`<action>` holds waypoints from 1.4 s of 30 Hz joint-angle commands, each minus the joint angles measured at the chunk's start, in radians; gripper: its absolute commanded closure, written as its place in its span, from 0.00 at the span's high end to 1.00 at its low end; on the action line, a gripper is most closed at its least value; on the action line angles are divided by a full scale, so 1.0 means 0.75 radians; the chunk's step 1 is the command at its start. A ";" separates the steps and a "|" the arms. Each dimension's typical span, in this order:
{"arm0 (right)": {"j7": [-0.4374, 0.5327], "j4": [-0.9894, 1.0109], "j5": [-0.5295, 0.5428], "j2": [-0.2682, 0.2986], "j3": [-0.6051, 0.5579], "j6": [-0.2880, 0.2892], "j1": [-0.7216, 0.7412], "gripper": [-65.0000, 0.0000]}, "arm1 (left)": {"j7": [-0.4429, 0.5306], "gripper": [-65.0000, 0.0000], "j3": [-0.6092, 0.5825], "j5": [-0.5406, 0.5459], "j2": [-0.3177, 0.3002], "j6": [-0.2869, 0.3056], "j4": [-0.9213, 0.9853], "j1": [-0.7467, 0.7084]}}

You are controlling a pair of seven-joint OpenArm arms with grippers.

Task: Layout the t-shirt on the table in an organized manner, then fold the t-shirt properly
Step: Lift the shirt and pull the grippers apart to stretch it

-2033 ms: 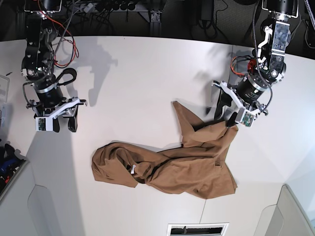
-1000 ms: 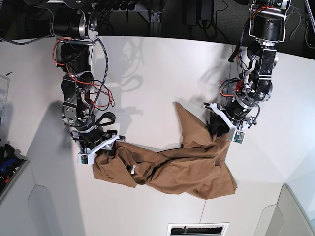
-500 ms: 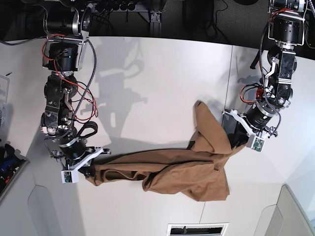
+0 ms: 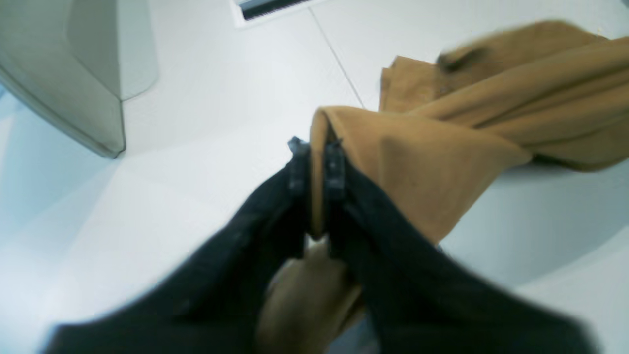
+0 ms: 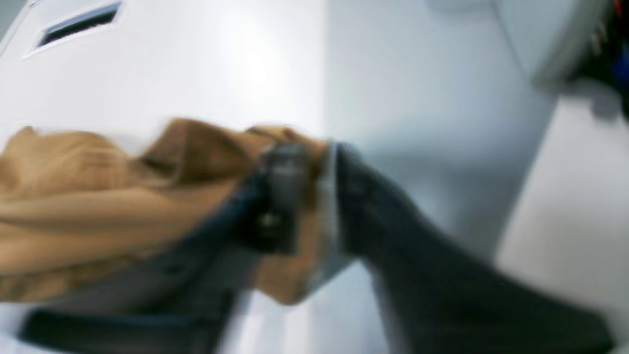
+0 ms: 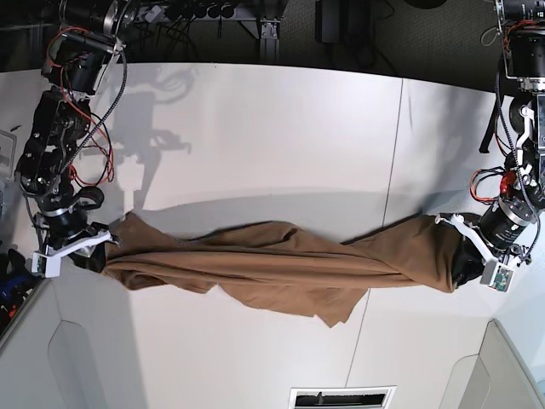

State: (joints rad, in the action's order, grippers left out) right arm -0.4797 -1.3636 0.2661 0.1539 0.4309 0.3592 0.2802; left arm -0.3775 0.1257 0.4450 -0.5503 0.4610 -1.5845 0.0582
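Shirt stretched in a long rope across the table — left gripper clamped on one end, right gripper pinching the other, its long axis running arm to arm.

My arms are spread wide, one at each end of the t-shirt. My left gripper pinches cloth between nearly closed jaws; my right gripper clamps the opposite end.
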 commanded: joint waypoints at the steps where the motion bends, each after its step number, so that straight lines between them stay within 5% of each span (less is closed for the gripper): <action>1: 0.031 -0.026 0.025 0.014 0.016 0.005 0.010 0.50 | 0.021 0.29 0.015 0.015 -0.018 0.006 -0.019 0.020; 3: 0.031 -0.026 0.071 0.012 0.020 0.006 -0.033 0.70 | 0.004 0.49 0.015 0.027 -0.010 0.007 -0.017 0.010; 5: 0.030 -0.027 0.129 0.008 0.020 0.009 -0.073 0.69 | -0.082 0.56 0.015 0.064 -0.004 0.004 -0.018 0.004; 9: 0.005 -0.029 0.188 -0.028 0.019 0.076 -0.152 0.69 | -0.304 0.56 0.021 0.212 -0.005 0.050 -0.018 -0.005; 15: -0.023 -0.030 0.274 -0.159 0.018 0.171 -0.282 0.69 | -0.300 0.56 0.114 0.321 -0.005 0.115 -0.018 -0.155; 21: 0.135 -0.028 0.178 -0.241 0.016 0.147 -0.291 0.69 | -0.286 0.56 0.131 0.274 0.044 0.120 -0.017 -0.258; 28: 0.135 -0.009 0.084 -0.239 0.016 0.051 -0.212 0.69 | -0.136 0.56 0.131 0.181 0.098 0.088 0.067 -0.266; 34: 0.136 0.168 0.033 -0.239 -0.016 0.078 -0.110 0.68 | -0.108 0.53 0.131 0.178 0.099 0.084 0.151 -0.262; 36: 0.142 0.230 0.032 -0.239 -0.056 0.085 -0.088 0.56 | -0.074 0.40 0.131 0.170 0.098 0.084 0.157 -0.263; 39: 0.157 0.243 0.029 -0.240 -0.105 0.086 -0.096 0.04 | -0.047 0.06 0.131 0.084 0.098 0.084 0.157 -0.262; 42: 0.134 0.220 0.035 -0.243 -0.108 0.164 -0.098 0.00 | -0.008 0.00 0.131 0.040 0.079 0.082 0.156 -0.262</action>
State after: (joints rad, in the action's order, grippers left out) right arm -0.3859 -1.1828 0.2886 -0.0307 0.3511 0.4763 0.1913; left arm -0.4095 0.2161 0.4652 -0.4683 0.5243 -1.4525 -0.1524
